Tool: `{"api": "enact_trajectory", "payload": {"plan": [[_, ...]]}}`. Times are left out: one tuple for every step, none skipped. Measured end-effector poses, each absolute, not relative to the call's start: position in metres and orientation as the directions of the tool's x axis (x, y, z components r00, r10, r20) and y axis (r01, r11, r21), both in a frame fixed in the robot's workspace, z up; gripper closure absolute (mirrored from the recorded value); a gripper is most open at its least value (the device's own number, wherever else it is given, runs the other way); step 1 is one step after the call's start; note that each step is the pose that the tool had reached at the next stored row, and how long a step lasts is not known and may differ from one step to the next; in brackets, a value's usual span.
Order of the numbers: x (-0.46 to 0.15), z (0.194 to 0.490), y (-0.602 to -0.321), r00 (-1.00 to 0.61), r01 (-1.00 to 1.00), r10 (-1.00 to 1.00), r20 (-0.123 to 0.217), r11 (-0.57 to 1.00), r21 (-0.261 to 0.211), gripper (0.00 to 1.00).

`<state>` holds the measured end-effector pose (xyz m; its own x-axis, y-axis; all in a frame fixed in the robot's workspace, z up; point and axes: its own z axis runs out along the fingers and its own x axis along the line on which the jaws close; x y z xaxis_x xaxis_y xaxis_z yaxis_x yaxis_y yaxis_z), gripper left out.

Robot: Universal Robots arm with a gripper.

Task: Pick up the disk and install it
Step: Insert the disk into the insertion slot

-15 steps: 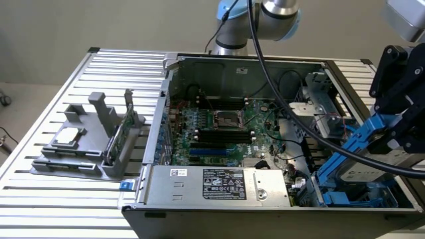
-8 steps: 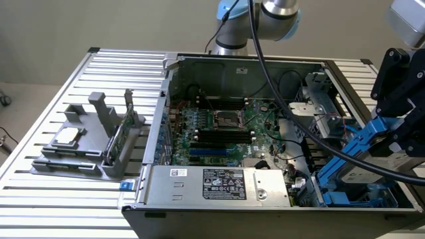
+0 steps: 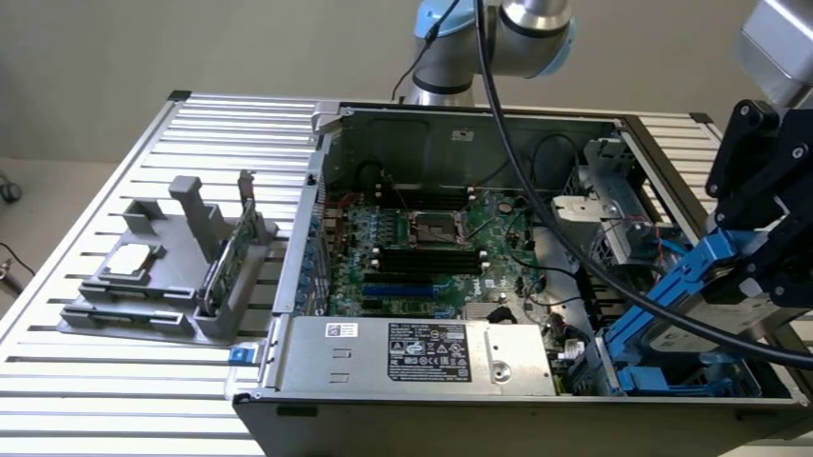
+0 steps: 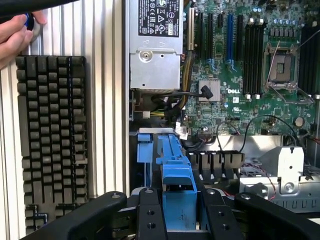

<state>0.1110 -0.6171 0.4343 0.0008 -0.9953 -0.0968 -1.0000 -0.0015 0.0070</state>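
My gripper is at the exterior view's right, over the front corner of the open computer case. It is opening around the disk, which hangs edge-on and tilted, its blue carrier frame slanting down toward the blue drive bay in the case's corner. In the wrist view the blue carrier of the disk sits between my black fingers, and my gripper is above the blue bay rails. The disk's label is hidden.
The motherboard and the silver power supply lie inside the case. A black cable hangs across it. A grey fixture at the left holds a silver chip and a green card. A keyboard and a person's hand lie beside the case.
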Motion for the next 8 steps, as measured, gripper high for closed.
{"api": "enact_trajectory", "payload": {"plan": [[0.111,0.4335,-0.6173,0.001,-1.0,-0.995,-0.099,-0.002,0.007,0.67],[0.1111,0.4327,-0.6175,0.002,-1.0,-0.995,-0.101,-0.003,0.007,0.67],[0.1111,0.4319,-0.6177,0.003,-1.0,-0.995,-0.103,-0.003,0.007,0.67],[0.1111,0.4313,-0.618,0.003,-1.0,-0.995,-0.105,-0.004,0.007,0.67],[0.1111,0.4307,-0.6183,0.004,-1.0,-0.994,-0.107,-0.005,0.008,0.67],[0.1112,0.4298,-0.6185,0.004,-1.0,-0.994,-0.109,-0.005,0.008,0.67],[0.1112,0.429,-0.6188,0.005,-1.0,-0.994,-0.11,-0.006,0.008,0.67],[0.1112,0.4281,-0.619,0.006,-1.0,-0.994,-0.112,-0.007,0.008,0.67]]}}
